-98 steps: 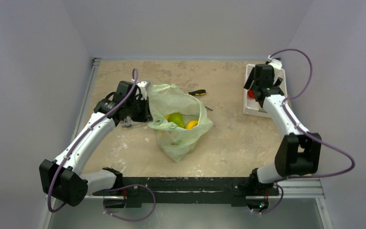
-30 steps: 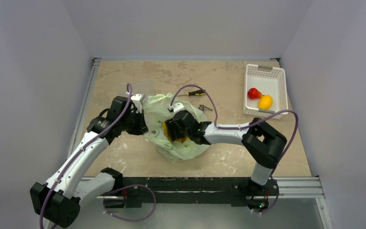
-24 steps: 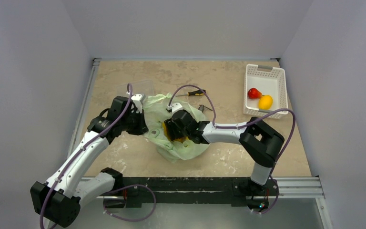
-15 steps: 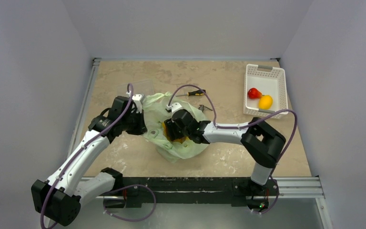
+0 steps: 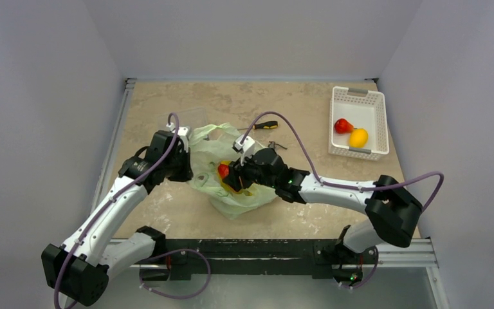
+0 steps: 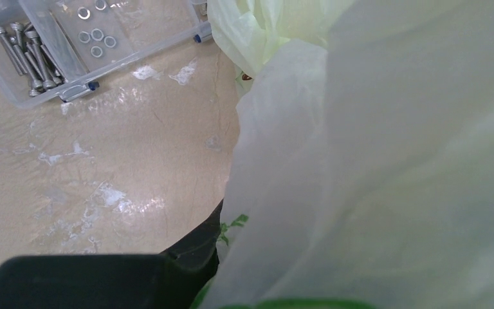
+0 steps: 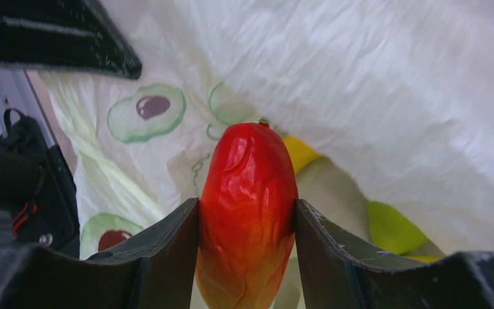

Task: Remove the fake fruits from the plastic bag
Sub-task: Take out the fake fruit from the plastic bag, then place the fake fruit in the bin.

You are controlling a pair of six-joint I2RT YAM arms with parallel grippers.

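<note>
Right hand — red fruit — bag close

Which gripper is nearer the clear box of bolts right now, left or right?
Left. The left gripper, shut on the plastic bag's left edge, sits just on the clear box's near side; the right gripper is farther right, over the bag's mouth, holding a red fruit.

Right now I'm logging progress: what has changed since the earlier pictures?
The right gripper, inside the plastic bag a second ago, has closed on a red fruit and lifted it toward the bag's mouth. Unchanged: the left gripper pinches the bag's edge; two fruits lie in the white basket.
</note>
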